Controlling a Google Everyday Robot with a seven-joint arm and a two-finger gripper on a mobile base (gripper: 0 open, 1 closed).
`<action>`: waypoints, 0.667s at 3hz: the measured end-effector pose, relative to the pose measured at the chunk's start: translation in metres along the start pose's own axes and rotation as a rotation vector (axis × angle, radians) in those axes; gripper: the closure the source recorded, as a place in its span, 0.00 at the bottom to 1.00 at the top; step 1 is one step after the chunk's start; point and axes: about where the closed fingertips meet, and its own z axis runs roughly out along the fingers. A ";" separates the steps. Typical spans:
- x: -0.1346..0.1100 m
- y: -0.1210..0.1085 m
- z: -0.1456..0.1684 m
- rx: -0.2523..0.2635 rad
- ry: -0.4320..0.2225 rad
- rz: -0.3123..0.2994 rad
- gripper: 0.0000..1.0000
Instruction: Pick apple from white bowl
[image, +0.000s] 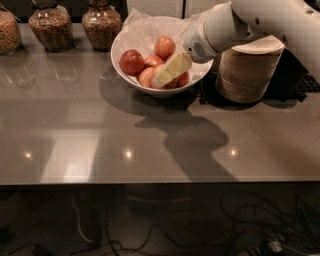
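Note:
The white bowl (125, 42), lined with white tissue paper, stands at the back middle of the grey table and holds several apples. The pale yellow-orange apple (146, 77) lies at the bowl's front, partly hidden by my gripper. A dark red apple (131, 61) lies at the left, a pink-red apple (165, 46) at the back, and another (183, 79) at the right. My gripper (169, 71), pale yellow at its tip, reaches in from the right and overlaps the pale apple in view. I cannot tell whether it touches it.
A stack of beige disposable bowls (247, 75) stands just right of the white bowl on a black mat (300, 80), under my arm. Glass jars of grain (47, 27) (101, 25) line the back left. The table's front edge (150, 182) runs across below.

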 end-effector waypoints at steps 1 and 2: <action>0.002 0.005 0.007 -0.024 -0.010 0.027 0.08; 0.008 0.010 0.011 -0.045 -0.010 0.055 0.26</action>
